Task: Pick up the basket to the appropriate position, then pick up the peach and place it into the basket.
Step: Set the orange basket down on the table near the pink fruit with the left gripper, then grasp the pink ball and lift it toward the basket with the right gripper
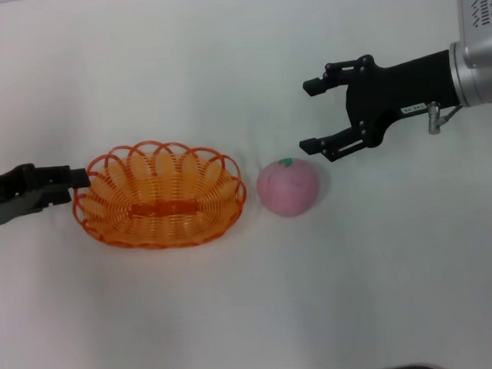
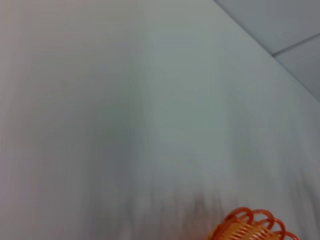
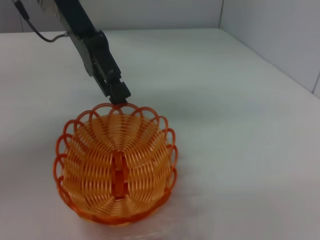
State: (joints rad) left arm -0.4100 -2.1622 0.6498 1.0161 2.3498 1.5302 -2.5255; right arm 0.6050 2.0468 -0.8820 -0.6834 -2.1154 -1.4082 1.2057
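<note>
— Where do your fingers stand against the peach?

— My right gripper [image 1: 317, 114] hovers in the upper right of the head view, its 2 fingers spread wide with nothing between them. The peach [image 1: 288, 186] sits on the white table [image 1: 387, 276] just right of centre, below and slightly left of my lower fingertip, near it but apart. Its small green mark faces up.

— And the basket?

— The basket [image 1: 159, 196] rests left of centre, its right rim just beside the peach; I cannot tell if they touch. My left gripper [image 1: 78, 178] comes in from the left edge and meets the basket's left rim. In the right wrist view that gripper [image 3: 120, 99] is at the far rim of the basket [image 3: 116, 167], partly open and opening at the wire loops there. The basket holds nothing. In the left wrist view only a bit of scalloped rim [image 2: 252, 226] shows at the bottom edge.
</note>
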